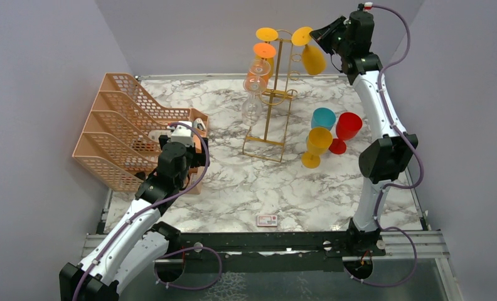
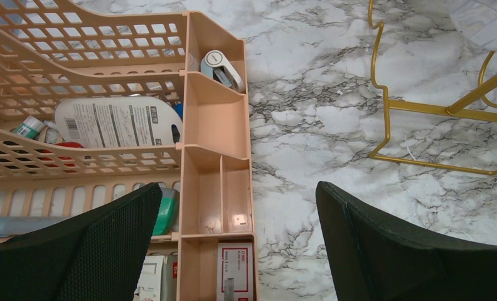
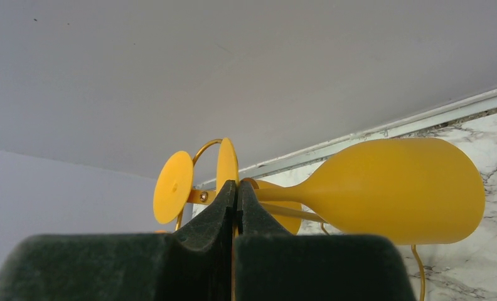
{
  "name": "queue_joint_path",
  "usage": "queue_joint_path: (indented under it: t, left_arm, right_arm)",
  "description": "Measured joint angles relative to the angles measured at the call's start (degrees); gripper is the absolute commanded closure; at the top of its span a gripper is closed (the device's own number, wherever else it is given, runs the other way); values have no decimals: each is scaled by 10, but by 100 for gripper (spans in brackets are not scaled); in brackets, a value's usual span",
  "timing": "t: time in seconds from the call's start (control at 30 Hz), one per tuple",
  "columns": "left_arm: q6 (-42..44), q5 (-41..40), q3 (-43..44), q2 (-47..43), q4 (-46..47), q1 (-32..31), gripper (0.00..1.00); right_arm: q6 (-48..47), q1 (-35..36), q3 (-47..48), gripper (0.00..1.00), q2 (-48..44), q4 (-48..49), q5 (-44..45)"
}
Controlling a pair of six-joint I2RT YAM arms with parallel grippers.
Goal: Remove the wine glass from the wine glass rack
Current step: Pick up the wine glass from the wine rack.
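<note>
One wine glass (image 3: 384, 188), foot pinched in right gripper (image 3: 236, 189), at rack (image 1: 277, 95) top

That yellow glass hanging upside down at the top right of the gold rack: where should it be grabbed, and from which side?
Grip the yellow wine glass by the rim of its flat foot, coming from the right, the side away from the wine glass rack posts. The bowl is too wide and smooth to pinch; the foot's rim fits. The right gripper appears shut there.
</note>
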Motion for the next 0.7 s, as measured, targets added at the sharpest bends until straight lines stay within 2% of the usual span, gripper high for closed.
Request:
queue_joint_path:
  t: [0.47,0.7]
  left_arm:
    - [0,0,0,-1,0,0,1]
    - [0,0,0,-5,-1,0,1]
  right_arm:
    - [-17,0,-7,99,-6,4,15]
    - [-44,0,-107,99,-103,28,24]
